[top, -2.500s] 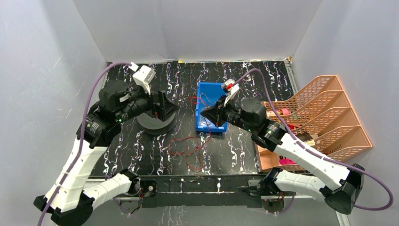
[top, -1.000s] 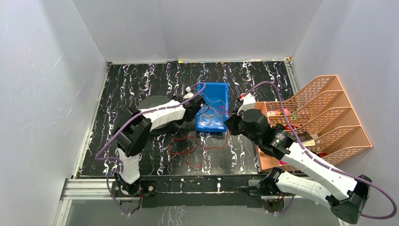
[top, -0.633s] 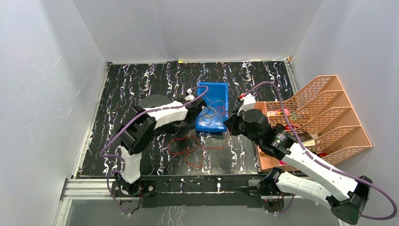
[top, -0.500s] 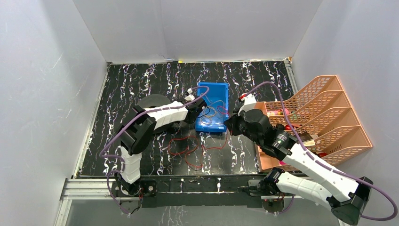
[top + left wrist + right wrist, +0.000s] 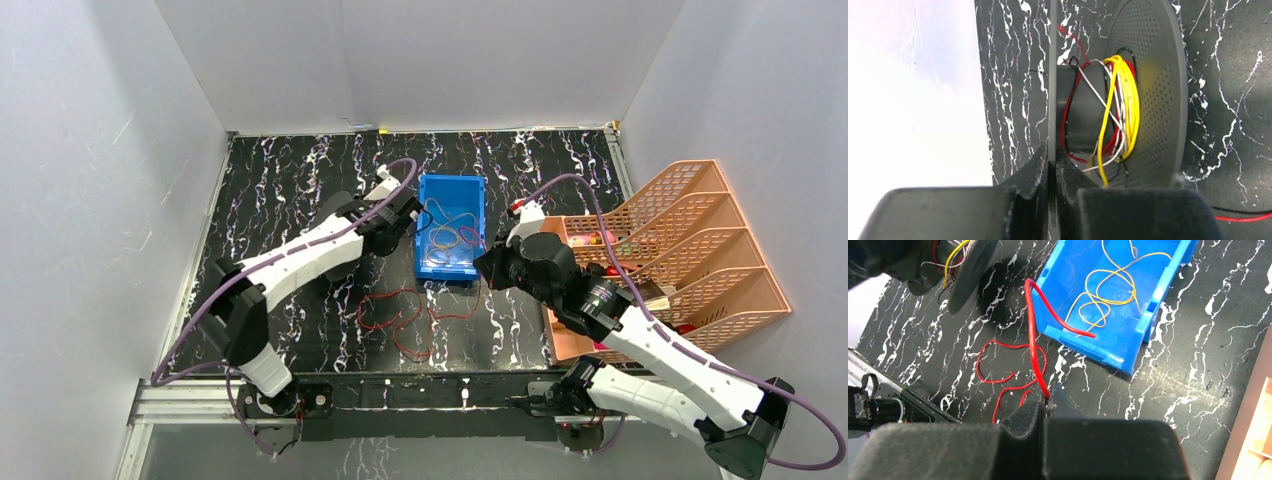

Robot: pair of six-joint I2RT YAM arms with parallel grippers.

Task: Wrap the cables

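Pinching the grey perforated plastic spool (image 5: 1080, 100) by its flange, the left gripper (image 5: 1052, 159) steadies it; the right gripper (image 5: 1047, 397) clamps the thin red cable (image 5: 1031, 335), which likely needs winding on next.

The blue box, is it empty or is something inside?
Not empty. The blue box holds a loose yellow wire, and one end of the red wire dips in over its wall.
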